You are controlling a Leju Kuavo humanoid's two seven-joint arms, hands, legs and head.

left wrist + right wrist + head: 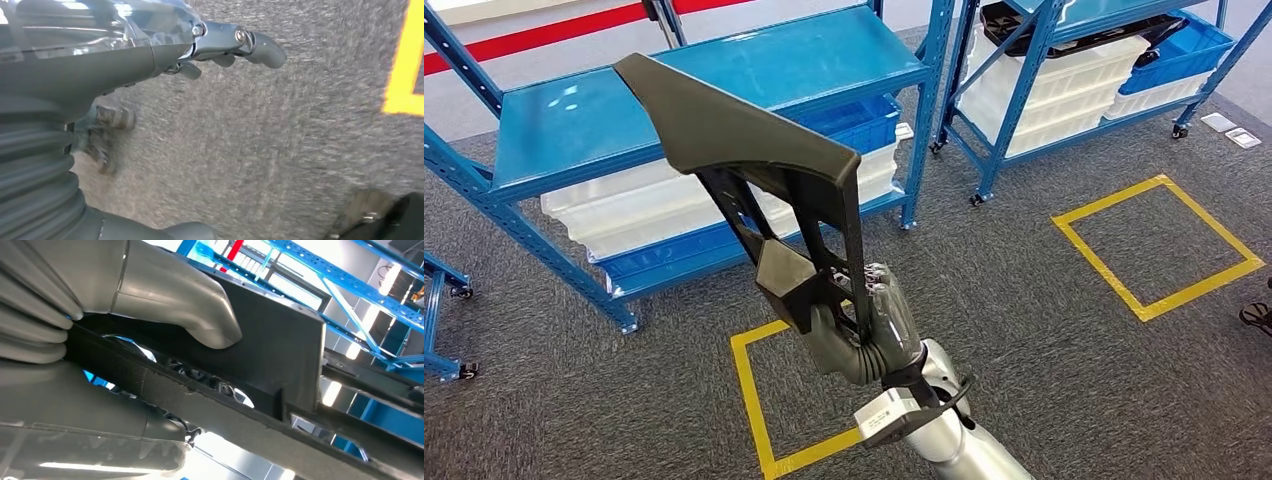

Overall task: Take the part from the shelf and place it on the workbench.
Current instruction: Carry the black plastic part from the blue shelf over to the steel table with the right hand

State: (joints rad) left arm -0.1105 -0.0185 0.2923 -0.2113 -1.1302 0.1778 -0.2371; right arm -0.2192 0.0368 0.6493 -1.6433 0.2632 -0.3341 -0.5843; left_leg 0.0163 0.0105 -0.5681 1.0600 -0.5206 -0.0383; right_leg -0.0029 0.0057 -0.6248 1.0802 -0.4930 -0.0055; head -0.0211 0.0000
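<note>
Down at the near edge of the head view, your right hand (864, 315) is wrapped tight around the low end of the part (744, 140). That's the big black bracket-looking thing, and it's off the shelf and up in the air. The right wrist view backs that up: the thick grey thumb (200, 315) presses flat on the part's dark face, with the other fingers curled under its rail.

The thing to watch is the long axis. The part runs from your hand up and away toward the shelf (724, 70), tilted over to the left, with its wide flat top hanging above the front edge of the blue shelf board. So most of the length sits well beyond the grip and well out from the wrist (it'll swing wide if you turn fast, I'd guess).

Your left hand (150, 45) hangs low over the grey carpet (260, 150) with nothing in it, fingers loosely curled and apart. It's nowhere near the part, so this is a one-hand carry on the right.

Further out, white bins (624, 215) sit on the lower shelf level. A second blue rack (1064, 60) stands at the far right, past the yellow floor square (1159, 245). I can't see a workbench anywhere, so you'll probably have to turn to find it.
</note>
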